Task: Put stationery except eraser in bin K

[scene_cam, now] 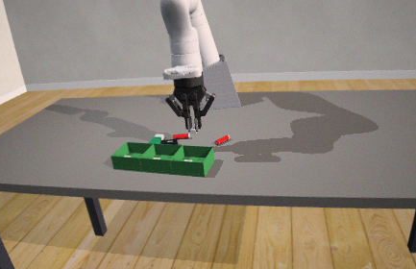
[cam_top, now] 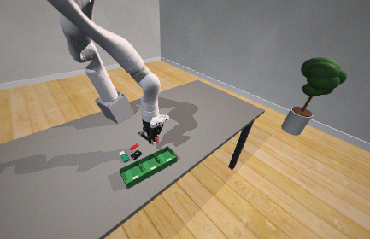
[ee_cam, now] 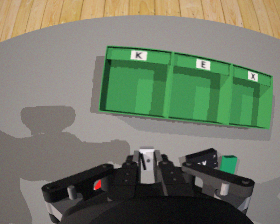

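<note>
1. Top view: the white arm (cam_top: 121, 55) bends down from its grey pedestal (cam_top: 121, 114) over the grey tabletop (cam_top: 57, 188). The gripper (cam_top: 154, 137) hangs above the tabletop, just behind the green three-compartment bin (cam_top: 149, 166). A red cylinder-shaped item (cam_top: 134, 146), a black item (cam_top: 136, 154) and a green-and-white item (cam_top: 124, 156) lie on the tabletop beside the bin's back wall. A potted plant (cam_top: 311, 91) stands on the wooden floor, well apart from the table.

2. Exterior view: the gripper (scene_cam: 192, 126) is raised clear of the tabletop, jaws pointing down and nearly shut on a small whitish thing; it is too small to name. Below it, a red item (scene_cam: 182, 136) lies just behind the bin (scene_cam: 162, 165). A second red item (scene_cam: 222, 139) lies to the bin's side, apart from it.

3. Wrist view: the jaws pinch a small grey-white piece (ee_cam: 147, 160) between the fingertips. Ahead, the bin's compartments show white labels; the one marked K (ee_cam: 139, 55) is at the left end, and what shows of its floor is bare.
</note>
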`<state>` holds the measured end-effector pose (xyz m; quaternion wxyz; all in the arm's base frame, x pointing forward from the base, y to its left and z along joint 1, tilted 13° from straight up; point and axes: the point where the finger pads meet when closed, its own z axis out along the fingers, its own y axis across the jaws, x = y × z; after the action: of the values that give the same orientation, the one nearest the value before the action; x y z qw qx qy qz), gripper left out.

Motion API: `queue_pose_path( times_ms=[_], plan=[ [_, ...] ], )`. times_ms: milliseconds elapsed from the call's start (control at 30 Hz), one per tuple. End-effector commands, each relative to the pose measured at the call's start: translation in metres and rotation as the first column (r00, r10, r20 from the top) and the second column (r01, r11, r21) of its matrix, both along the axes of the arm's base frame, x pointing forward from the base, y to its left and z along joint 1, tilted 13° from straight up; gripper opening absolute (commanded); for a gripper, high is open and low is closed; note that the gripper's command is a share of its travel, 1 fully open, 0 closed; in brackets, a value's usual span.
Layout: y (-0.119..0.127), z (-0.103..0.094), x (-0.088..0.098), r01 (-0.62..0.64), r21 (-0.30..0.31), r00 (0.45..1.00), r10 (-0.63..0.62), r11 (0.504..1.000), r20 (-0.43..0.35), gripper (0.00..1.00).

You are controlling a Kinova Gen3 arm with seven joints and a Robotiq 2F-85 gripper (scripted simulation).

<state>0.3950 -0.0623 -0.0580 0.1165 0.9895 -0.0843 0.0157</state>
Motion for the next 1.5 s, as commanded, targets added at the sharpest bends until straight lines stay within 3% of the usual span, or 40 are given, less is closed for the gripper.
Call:
queue_pose_path(
  times_ms=[0,133,200,300,467,700,767,1000,1233,1467],
  plan=[
    [0.000,0.000,0.008,0.048,0.001,0.999,-0.048,0.999,0.013,0.10],
    [0.000,0.001,0.032,0.240,0.010,0.969,-0.240,0.971,0.059,0.10],
    [0.000,0.001,0.032,0.240,0.010,0.969,-0.240,0.971,0.059,0.10],
    [-0.001,0.001,0.050,0.378,0.023,0.921,-0.379,0.925,0.092,0.10],
    [-0.001,0.002,0.080,0.588,0.054,0.796,-0.589,0.807,0.140,0.10],
    [-0.001,0.002,0.082,0.817,0.116,0.540,-0.819,0.565,0.192,0.10],
    [-0.001,0.002,0.082,0.817,0.116,0.540,-0.819,0.565,0.192,0.10],
    [-0.001,0.002,0.082,0.946,0.190,0.219,-0.951,0.262,0.219,0.10],
    [-0.001,0.002,0.082,0.961,0.269,-0.129,-0.967,-0.067,0.218,0.10],
    [0.001,0.001,0.082,0.960,0.270,-0.135,-0.967,-0.073,0.218,0.10]
  ],
)
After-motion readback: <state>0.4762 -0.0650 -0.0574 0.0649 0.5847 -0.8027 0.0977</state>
